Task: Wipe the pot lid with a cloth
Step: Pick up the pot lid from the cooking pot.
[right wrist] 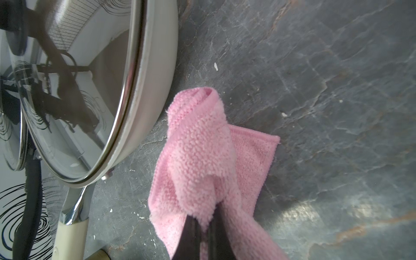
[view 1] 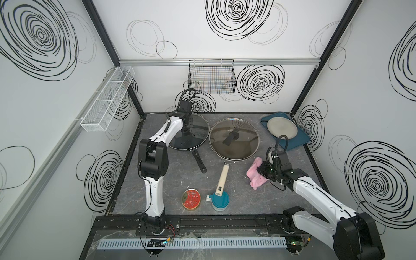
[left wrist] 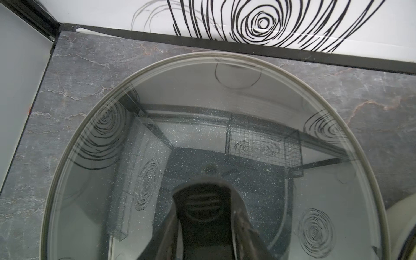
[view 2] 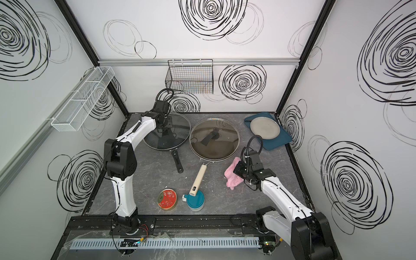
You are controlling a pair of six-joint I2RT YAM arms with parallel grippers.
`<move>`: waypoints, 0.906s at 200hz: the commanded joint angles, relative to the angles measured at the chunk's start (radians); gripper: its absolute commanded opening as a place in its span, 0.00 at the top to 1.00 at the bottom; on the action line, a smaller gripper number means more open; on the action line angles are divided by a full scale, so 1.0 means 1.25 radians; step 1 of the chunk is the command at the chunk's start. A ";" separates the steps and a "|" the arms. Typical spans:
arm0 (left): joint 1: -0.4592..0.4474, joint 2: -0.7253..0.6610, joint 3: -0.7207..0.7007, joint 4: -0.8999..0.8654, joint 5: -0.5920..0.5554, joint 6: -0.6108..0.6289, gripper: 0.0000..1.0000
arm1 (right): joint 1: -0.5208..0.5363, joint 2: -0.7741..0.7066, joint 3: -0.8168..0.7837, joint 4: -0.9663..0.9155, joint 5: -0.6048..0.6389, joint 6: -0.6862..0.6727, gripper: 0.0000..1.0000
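Right gripper (right wrist: 203, 221) is clamped on the pink cloth (right wrist: 202, 146): both fingers pinch a bunched fold, and the rest of the fabric spills ahead of the fingertips, with one corner flat on the grey marbled tabletop (right wrist: 337, 90). In both top views the cloth (view 1: 255, 177) (view 2: 231, 177) sticks out from under this gripper on the side toward the left arm. The cream pan's glass lid (view 1: 243, 135) sits just beyond the gripper, toward the left arm. The pan's rim is close beside the cloth's raised fold, and I can't tell if they touch. The cream pan handle (view 1: 221, 177) runs back towards the arm bases, well clear of the gripper. Left gripper (left wrist: 203, 213) is down over the dark pan's glass lid (left wrist: 202, 112). Its fingers (left wrist: 245, 229) flank the lid's black handle (left wrist: 202, 202), but the wrist view is blurred there, so I can't tell whether they are clamped on it or just straddling it. That lid sits on the dark frying pan, whose black handle (view 1: 199, 161) points back towards the arm bases. Well back from both grippers, near the arm bases, are a red tin (view 1: 191, 199) and a teal-lidded jar (view 1: 219, 200). Beyond the right gripper, in the far corner, a grey plate (view 1: 281, 128) sits on a blue tray (view 1: 292, 144).
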 commanded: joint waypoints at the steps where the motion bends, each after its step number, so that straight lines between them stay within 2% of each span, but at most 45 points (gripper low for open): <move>1: 0.015 0.011 -0.022 0.005 0.011 0.012 0.65 | -0.005 -0.015 0.002 -0.006 0.003 0.005 1.00; 27: 0.023 0.002 -0.035 0.001 0.006 0.025 0.71 | -0.006 -0.019 -0.005 -0.001 0.002 0.008 1.00; 76: 0.031 0.015 0.002 -0.038 0.012 0.066 0.56 | -0.006 -0.018 -0.011 0.006 -0.002 0.013 1.00; 143: 0.031 0.071 0.075 -0.114 0.018 0.105 0.52 | -0.005 -0.021 -0.018 0.009 -0.003 0.021 1.00; 181: 0.031 0.100 0.113 -0.140 0.034 0.107 0.56 | -0.006 -0.029 -0.019 0.006 0.002 0.022 1.00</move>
